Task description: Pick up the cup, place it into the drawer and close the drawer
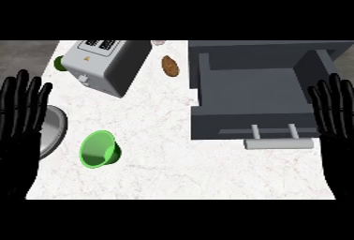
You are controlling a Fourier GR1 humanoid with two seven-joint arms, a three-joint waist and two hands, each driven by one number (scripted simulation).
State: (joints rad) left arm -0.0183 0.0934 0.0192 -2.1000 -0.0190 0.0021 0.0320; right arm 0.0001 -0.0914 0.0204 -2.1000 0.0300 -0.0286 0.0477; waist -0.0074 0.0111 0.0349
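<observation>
Green cup (99, 149) standing upright on the marble bench (173, 173), left of the open grey drawer (252, 96) — well apart. Left hand (21, 117) and right hand (336, 117) rest at the edges — fingers straight, holding nothing.

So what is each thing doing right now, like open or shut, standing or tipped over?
Drawer: open, nothing in it.
Cup: standing upright on the counter.
Toaster: nothing in its slots.
Left hand: open, resting.
Right hand: open, resting.
</observation>
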